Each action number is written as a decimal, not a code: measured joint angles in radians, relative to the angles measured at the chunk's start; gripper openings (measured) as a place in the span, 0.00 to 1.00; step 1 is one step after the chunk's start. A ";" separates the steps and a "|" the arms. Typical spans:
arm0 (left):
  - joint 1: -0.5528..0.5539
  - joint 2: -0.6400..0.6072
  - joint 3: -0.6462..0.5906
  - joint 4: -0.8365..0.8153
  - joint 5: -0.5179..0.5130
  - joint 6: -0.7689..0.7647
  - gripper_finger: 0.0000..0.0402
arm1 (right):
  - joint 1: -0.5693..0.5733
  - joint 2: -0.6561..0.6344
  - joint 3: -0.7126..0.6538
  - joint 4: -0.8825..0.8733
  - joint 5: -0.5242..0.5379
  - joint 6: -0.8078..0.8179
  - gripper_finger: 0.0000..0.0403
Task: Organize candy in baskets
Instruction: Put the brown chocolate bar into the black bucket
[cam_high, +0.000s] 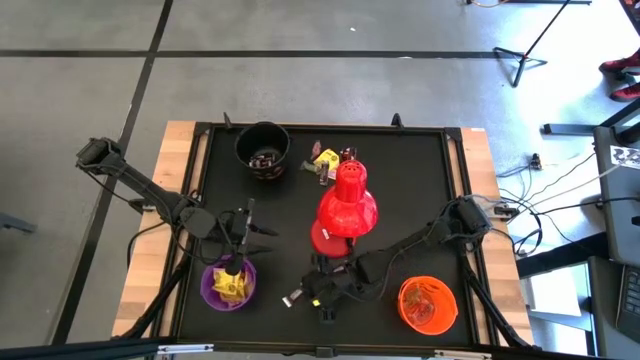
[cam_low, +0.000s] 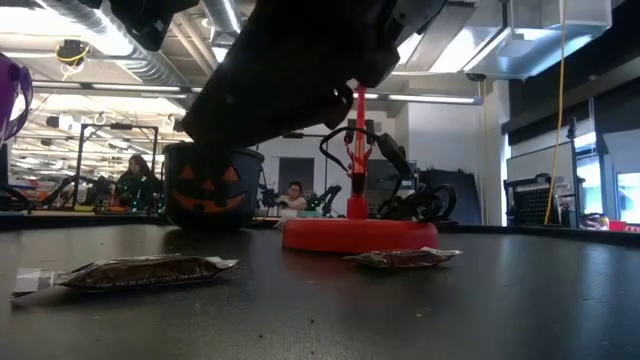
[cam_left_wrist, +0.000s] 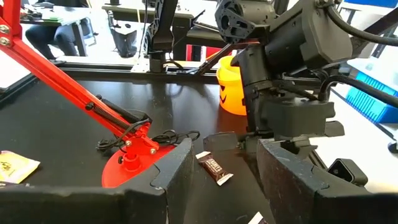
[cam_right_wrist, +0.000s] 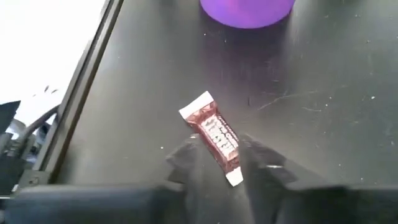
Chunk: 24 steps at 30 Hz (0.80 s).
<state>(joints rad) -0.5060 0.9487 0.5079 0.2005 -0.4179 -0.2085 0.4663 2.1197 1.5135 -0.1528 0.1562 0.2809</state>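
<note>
A dark brown candy bar (cam_right_wrist: 213, 135) lies flat on the black mat near the table's front edge, right of the purple basket (cam_high: 212, 291). My right gripper (cam_right_wrist: 221, 167) slants down over it, open, one finger on each side of the bar's near end. The same bar (cam_high: 295, 297) shows in the high view beside my right gripper (cam_high: 314, 292). My left gripper (cam_left_wrist: 217, 177) hovers open above the purple basket, which holds yellow candy (cam_high: 232, 286). The black basket (cam_high: 262, 150) stands at the back, the orange basket (cam_high: 428, 303) at the front right.
A red desk lamp (cam_high: 345, 205) stands mid-table, its round base (cam_low: 360, 233) close behind my right arm. Loose candy (cam_high: 326, 160) lies at the back between the black basket and the lamp. Another wrapped bar (cam_low: 402, 258) lies near the lamp base. A raised frame (cam_high: 455, 180) rims the mat.
</note>
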 joint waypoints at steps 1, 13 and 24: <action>0.000 0.000 0.000 0.000 0.000 0.000 0.42 | -0.004 0.000 0.000 0.004 0.003 -0.001 0.35; 0.000 0.000 0.000 -0.005 0.000 0.000 0.42 | -0.044 0.097 0.000 0.033 -0.067 0.031 0.60; 0.000 0.000 0.000 -0.006 0.000 0.001 0.42 | -0.042 0.110 0.000 -0.013 -0.030 0.028 0.41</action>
<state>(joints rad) -0.5060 0.9487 0.5079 0.1947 -0.4183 -0.2077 0.4240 2.2301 1.5135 -0.1654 0.1260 0.3088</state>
